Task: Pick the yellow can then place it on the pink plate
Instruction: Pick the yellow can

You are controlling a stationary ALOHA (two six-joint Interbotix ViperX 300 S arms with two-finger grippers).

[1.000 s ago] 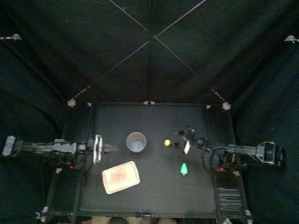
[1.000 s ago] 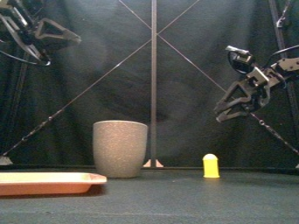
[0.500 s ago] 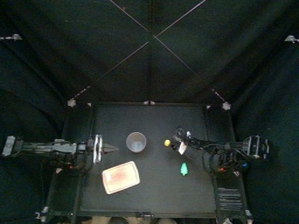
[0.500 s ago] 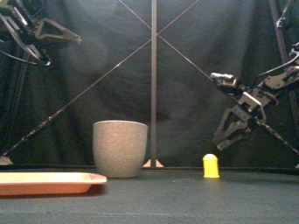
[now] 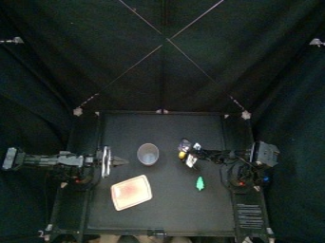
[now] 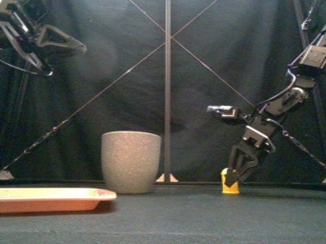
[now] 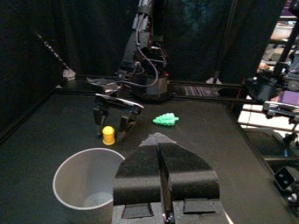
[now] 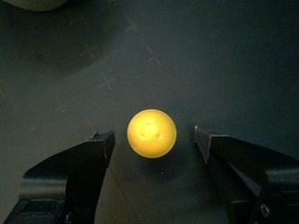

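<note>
The small yellow can (image 8: 153, 133) stands upright on the black table, right of the middle. My right gripper (image 8: 153, 140) is open, with one jaw on each side of the can and a gap at both sides. In the front view the right gripper (image 6: 234, 173) has come down to the can (image 6: 230, 183). The pink plate (image 5: 131, 194) lies flat at the front left, seen low in the front view as the plate (image 6: 51, 198). My left gripper (image 7: 163, 179) is shut on nothing and held high at the left, near the grey cup (image 7: 87, 178).
The tall grey speckled cup (image 6: 132, 162) stands mid-table, between the can and the plate. A green toy (image 5: 200, 182) lies in front of the can, toward the right. The left arm (image 5: 57, 160) rests along the table's left side.
The right arm has reached leftward and dropped from high above the table until its open jaws straddle the yellow can. The left arm, cup, plate and green toy have stayed put.
</note>
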